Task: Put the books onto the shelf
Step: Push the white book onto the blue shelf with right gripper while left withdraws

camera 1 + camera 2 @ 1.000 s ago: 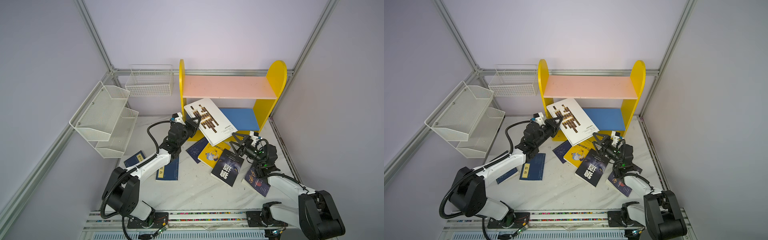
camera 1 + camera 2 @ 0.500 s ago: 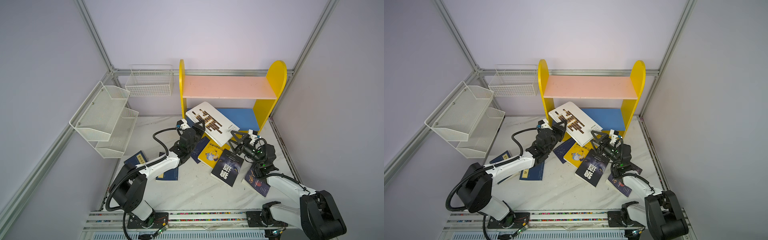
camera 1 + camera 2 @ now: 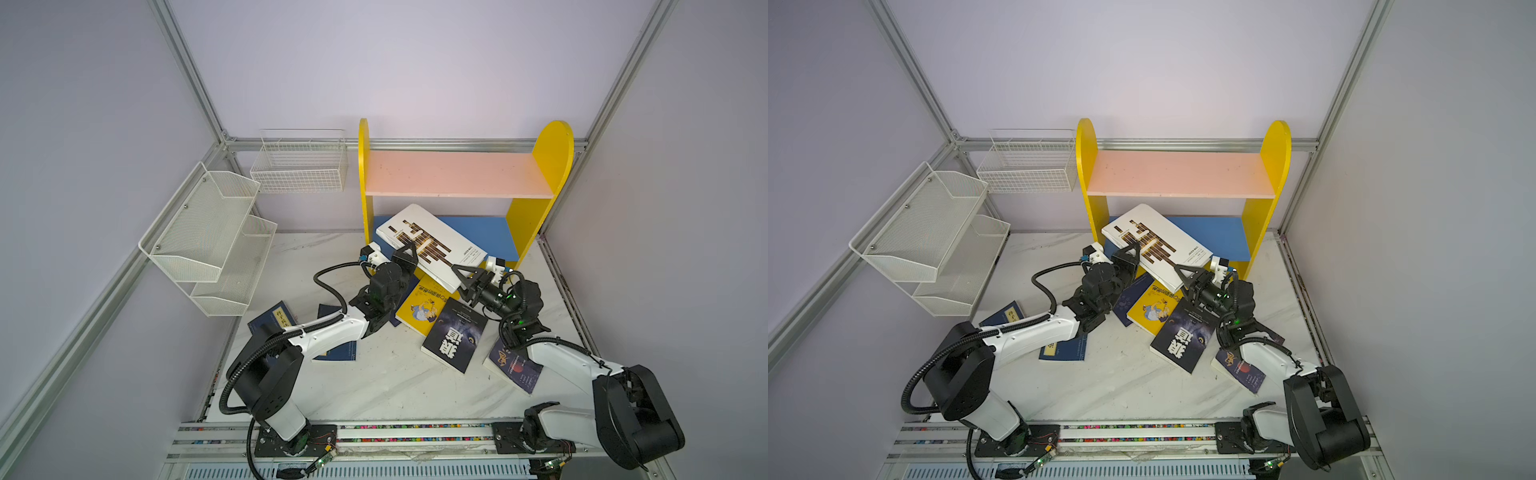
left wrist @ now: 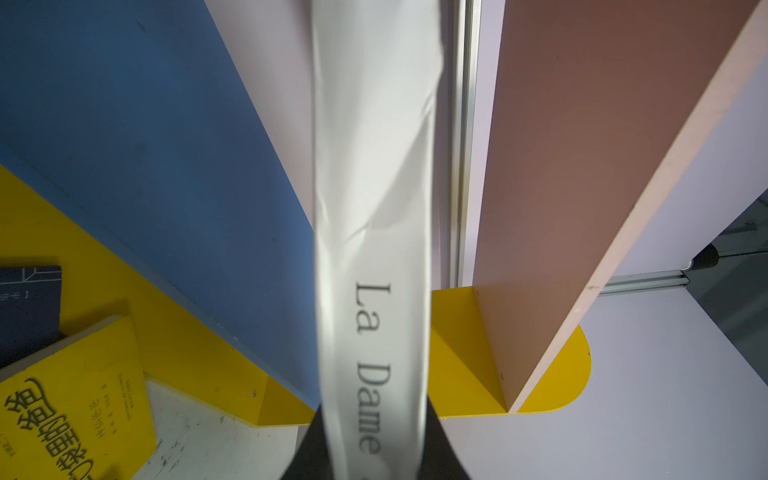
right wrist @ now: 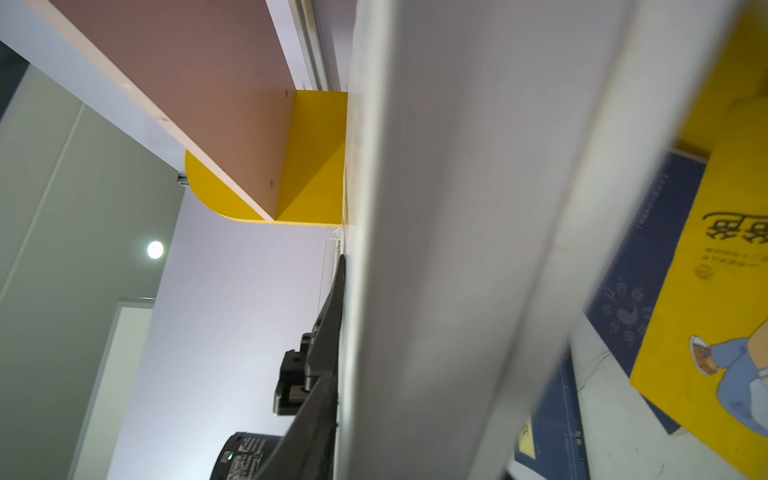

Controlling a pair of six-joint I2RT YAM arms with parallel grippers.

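Aloft: white book (image 3: 428, 243), tilted, far end over the blue lower board (image 3: 486, 237) of the shelf (image 3: 548, 158), near end above the table (image 3: 374, 386). Left gripper (image 3: 409, 259) clenched on its near-left spine edge. Right gripper (image 3: 463, 278) closing on its near-right corner.

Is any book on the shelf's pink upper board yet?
No, in a top view the pink upper board is bare; the white book hangs tilted by the blue lower board.
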